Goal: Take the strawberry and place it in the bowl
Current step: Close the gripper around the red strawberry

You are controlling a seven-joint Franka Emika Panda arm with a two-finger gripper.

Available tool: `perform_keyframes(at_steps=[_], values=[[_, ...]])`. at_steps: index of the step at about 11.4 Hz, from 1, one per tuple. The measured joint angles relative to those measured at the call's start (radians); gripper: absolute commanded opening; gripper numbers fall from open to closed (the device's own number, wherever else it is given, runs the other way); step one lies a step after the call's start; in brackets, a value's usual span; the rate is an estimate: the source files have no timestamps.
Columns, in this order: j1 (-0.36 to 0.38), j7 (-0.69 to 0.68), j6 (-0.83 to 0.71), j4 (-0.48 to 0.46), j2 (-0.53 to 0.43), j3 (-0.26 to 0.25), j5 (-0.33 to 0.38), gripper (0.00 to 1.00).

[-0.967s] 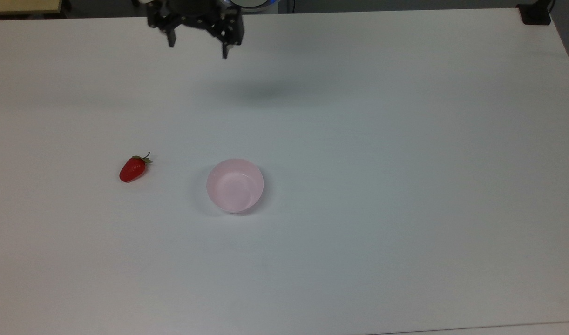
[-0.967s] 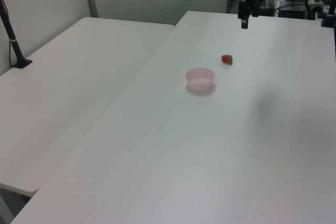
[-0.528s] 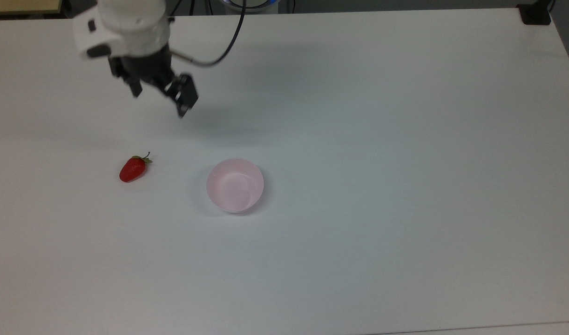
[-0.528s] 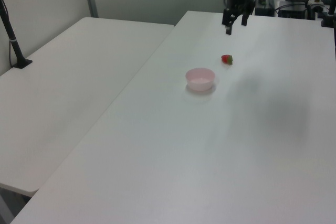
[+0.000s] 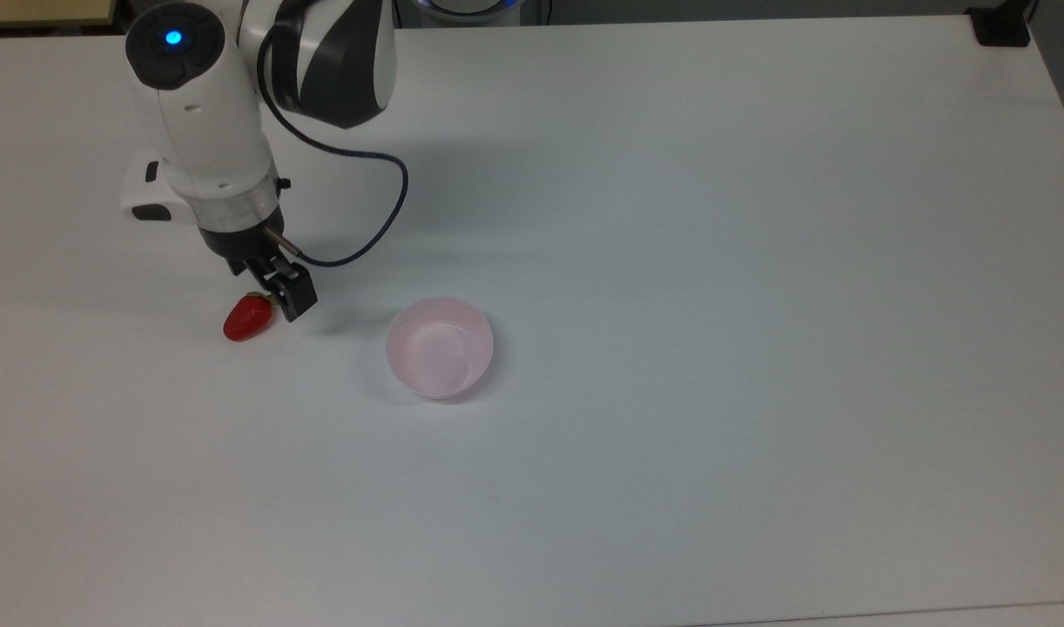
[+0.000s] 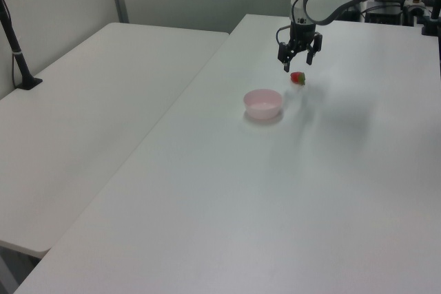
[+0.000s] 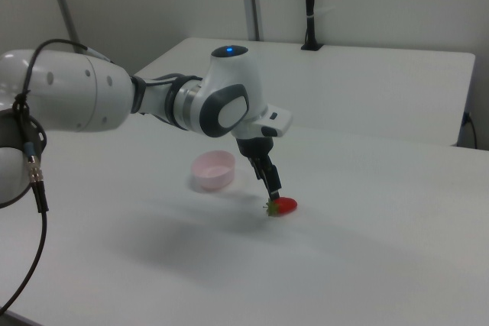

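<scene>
The white table (image 5: 671, 218) takes almost the whole top view. The arm (image 5: 205, 131) comes in from the upper left of the top view and reaches down toward the middle left of the frame. In the right view the arm enters from the left edge and bends down to the centre.

The bowl (image 5: 440, 347) stands upright, a little left of the centre of the top view, and nothing lies inside it. In the left view the bowl (image 6: 263, 103) is in the upper middle of the frame, and in the right view the bowl (image 7: 213, 169) is just left of the centre.

The gripper (image 5: 271, 287) hangs over the table at the middle left of the top view, at the cap end of the strawberry (image 5: 247, 317). In the left view the gripper (image 6: 298, 61) shows its two fingers spread apart with nothing between them.

The strawberry lies on its side on the table, well apart from the bowl, toward the top view's left. Its long axis runs diagonally: the green cap points to the upper right of the top view, the red tip to the lower left. The red body lies just to the lower left of the gripper, so I judge the fingers are not yet centred on it. In the right view the strawberry (image 7: 283, 204) lies directly under the fingers. I think the next move needs a small shift toward the body, then a descent, with the fingers closing across the short width.
</scene>
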Motion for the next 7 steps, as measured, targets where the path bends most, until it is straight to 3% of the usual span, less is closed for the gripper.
perform_keyframes(at_steps=[3, 5, 7], values=[[-0.001, 0.045, 0.071, 0.001, 0.049, -0.011, 0.000, 0.76], [-0.001, 0.049, 0.085, 0.005, 0.064, -0.031, 0.000, 0.53], [-0.004, 0.049, 0.085, 0.007, 0.070, -0.039, 0.000, 0.41]])
